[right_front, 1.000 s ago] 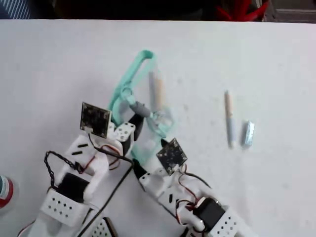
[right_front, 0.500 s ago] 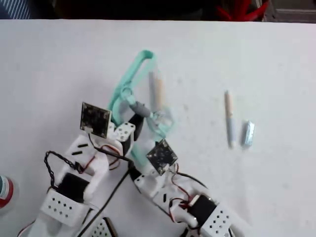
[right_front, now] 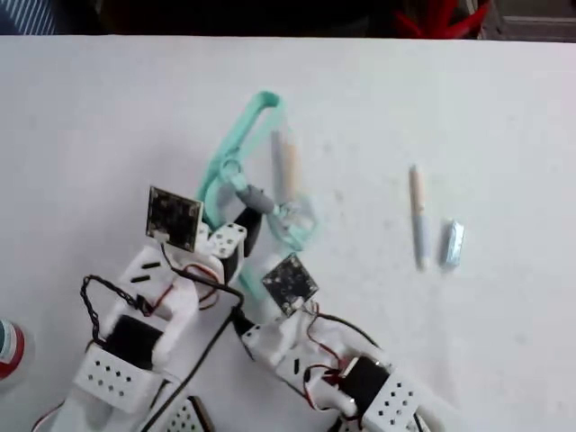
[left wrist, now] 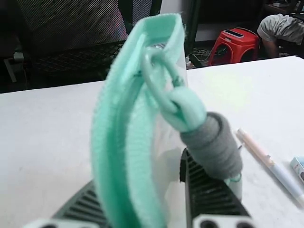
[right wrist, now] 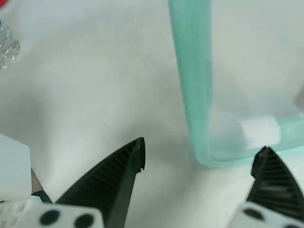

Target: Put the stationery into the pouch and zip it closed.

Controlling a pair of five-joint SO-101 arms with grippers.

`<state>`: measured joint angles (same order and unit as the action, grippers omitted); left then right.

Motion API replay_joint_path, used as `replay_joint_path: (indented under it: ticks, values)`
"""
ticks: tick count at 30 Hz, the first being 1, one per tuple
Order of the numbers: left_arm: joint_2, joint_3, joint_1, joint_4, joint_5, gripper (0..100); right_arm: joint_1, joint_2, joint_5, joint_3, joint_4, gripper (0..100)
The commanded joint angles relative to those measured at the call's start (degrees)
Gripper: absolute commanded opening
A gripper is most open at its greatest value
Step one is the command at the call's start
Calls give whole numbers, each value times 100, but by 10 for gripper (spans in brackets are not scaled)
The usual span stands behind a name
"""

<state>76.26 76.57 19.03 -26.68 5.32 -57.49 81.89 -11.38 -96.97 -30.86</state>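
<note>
The hand clasps the mint-green pouch between its black ridged fingers, the zipper edge standing up from the white counter. A green zipper pull hangs off that edge, ending in a grey sleeve that rests against one finger. A pen lies on the counter off to the side, a small light-blue item just past it. A red stool stands beyond the counter.
</note>
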Motion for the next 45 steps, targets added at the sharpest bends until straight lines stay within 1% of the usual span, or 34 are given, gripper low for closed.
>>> replay_joint_path:
  ticks: [1,7,10,14,16,18,22,24,26,31,37,45]
  values:
    - [57,-176,-31,167,-9,148,40,-22,-132,-18,40,349]
    - [57,-176,-40,167,-9,148,127,-22,-308,35,198,350]
    - [57,-176,-40,167,0,148,400,-22,-668,-18,198,350]
    - [57,-176,-40,167,0,148,505,-31,-1204,-18,101,350]
    - [57,-176,-40,167,0,148,725,-22,-1266,-18,189,350]
    - [57,-176,-40,167,0,148,1218,-22,-1160,-9,479,348]
    - [57,-176,-31,167,-9,148,2703,-22,-1055,-18,646,348]
    - [57,-167,-4,167,-9,147,3231,-66,-1046,-18,470,348]
    - [57,-158,4,167,-9,147,3530,-57,-993,-18,-40,348]
    - [57,-158,4,167,-9,146,3626,-13,-255,0,-1525,348]
    - [57,-158,4,167,-9,146,3600,286,-299,-18,-1596,348]
    - [57,-158,-40,167,-9,146,3600,295,-299,-18,-1596,348]
